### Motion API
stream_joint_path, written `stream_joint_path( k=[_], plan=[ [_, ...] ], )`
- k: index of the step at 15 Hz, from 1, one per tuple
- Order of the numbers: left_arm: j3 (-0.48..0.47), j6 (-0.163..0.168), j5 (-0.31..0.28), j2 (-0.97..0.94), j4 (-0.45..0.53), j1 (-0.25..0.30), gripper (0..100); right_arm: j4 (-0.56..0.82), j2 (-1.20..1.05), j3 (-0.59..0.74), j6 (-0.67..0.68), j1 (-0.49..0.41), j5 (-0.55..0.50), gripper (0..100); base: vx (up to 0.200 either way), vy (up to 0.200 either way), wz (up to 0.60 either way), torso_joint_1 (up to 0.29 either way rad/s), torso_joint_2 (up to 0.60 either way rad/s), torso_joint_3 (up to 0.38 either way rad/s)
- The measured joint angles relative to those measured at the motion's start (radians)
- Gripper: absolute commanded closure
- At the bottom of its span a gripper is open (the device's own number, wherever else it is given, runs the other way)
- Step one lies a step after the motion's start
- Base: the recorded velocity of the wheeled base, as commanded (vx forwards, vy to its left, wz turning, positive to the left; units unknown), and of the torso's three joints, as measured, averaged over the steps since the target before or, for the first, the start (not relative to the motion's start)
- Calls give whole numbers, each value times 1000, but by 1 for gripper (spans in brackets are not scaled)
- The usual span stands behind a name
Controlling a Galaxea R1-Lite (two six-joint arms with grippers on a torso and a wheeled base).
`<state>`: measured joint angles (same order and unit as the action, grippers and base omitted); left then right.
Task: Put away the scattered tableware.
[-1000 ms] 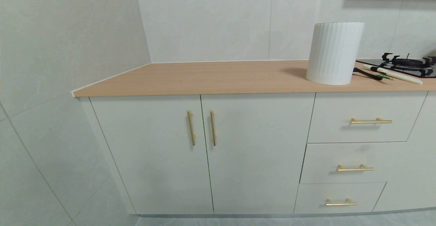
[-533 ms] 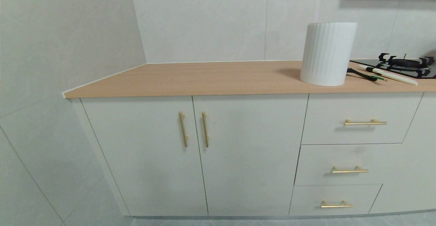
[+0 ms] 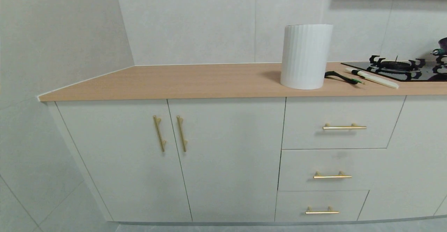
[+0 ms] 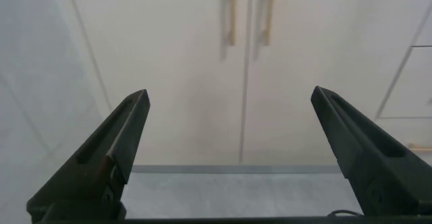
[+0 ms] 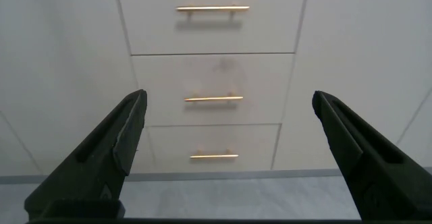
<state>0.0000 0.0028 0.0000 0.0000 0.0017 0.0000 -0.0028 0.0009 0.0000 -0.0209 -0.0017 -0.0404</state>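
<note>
A long white cabinet (image 3: 227, 155) runs along the tiled wall, with double doors on the left and a stack of three drawers (image 3: 335, 134) on the right, all with brass handles. Its wooden worktop (image 3: 195, 81) reaches into the corner at far left. A tall white ribbed holder (image 3: 305, 55) stands upright on the worktop above the top drawer. To the right of it a black gas hob (image 3: 394, 67) is set into the surface.

Down low, the left hand (image 4: 229, 96) faces the double doors with its fingers spread wide, holding nothing. The right hand (image 5: 228, 97) faces the drawers, also spread and holding nothing.

The scattered tableware lies on the worktop between holder and hob. A black-handled utensil (image 3: 340, 77) rests just right of the holder's base, and a long cream-coloured one (image 3: 375, 79) lies beside it, nearer the hob.
</note>
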Motion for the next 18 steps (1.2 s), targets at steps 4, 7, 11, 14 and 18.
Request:
stream_joint_path(
  k=[4, 7, 11, 14, 18],
  plan=[
    [0, -1, 0, 0, 0, 0, 0, 0, 0, 0, 1, 0, 0, 0, 0, -200, 0, 1, 2, 4],
    [0, -1, 0, 0, 0, 0, 0, 0, 1, 0, 1, 0, 0, 0, 0, -67, 0, 1, 1, 2],
    [0, -1, 0, 0, 0, 0, 0, 0, 1, 0, 1, -1, 0, 0, 0, 0, 0, 0, 0, 0],
    [0, -1, 0, 0, 0, 0, 0, 0, 1, 0, 1, 0, 1, 0, 200, 0, 0, 2, 4, 4],
    [0, -1, 0, 0, 0, 0, 0, 0, 0, 0, 4, 0, -1, 0, 50, 0, 0, 2, 1, -2]
  ],
)
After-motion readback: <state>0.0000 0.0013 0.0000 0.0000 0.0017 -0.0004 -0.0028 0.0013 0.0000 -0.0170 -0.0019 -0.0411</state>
